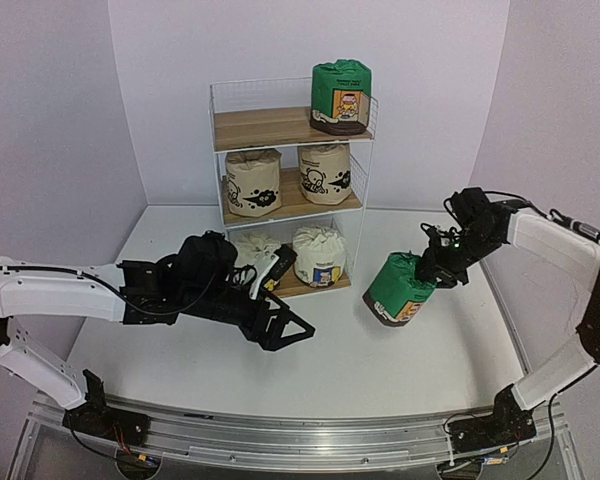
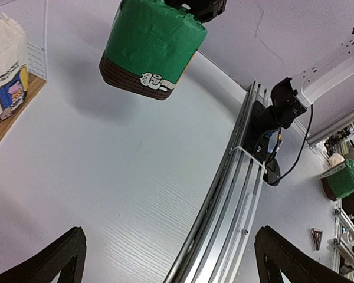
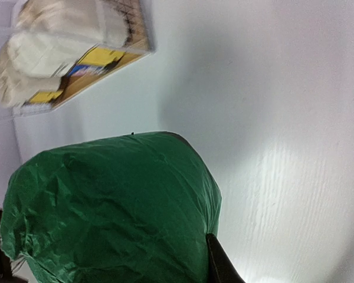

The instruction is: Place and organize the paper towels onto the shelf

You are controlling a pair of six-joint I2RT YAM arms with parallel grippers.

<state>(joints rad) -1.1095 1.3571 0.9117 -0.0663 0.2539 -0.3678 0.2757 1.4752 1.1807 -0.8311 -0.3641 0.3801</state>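
Left gripper (image 1: 285,332), mine: black fingers spread wide, nothing between them, well above white wood-grain table (image 1: 180,370).

My right gripper (image 1: 435,268): pinching gathered top of squat green wrapped paper-towel roll (image 1: 398,290). Roll tilted, hangs clear of tabletop with shadow beneath, right of shelf. Wrap crinkled and glossy, brown band at base, orange-edged label.

Tall white wire shelf (image 1: 217,150): three brown wooden boards, mesh sides.
- Bottom board: two white rolls (image 1: 318,255), blue-yellow labels, left one partly hidden by my arm.
- Middle board: two beige rolls (image 1: 253,182), black prints.
- Top board: second green roll (image 1: 340,95), right end.
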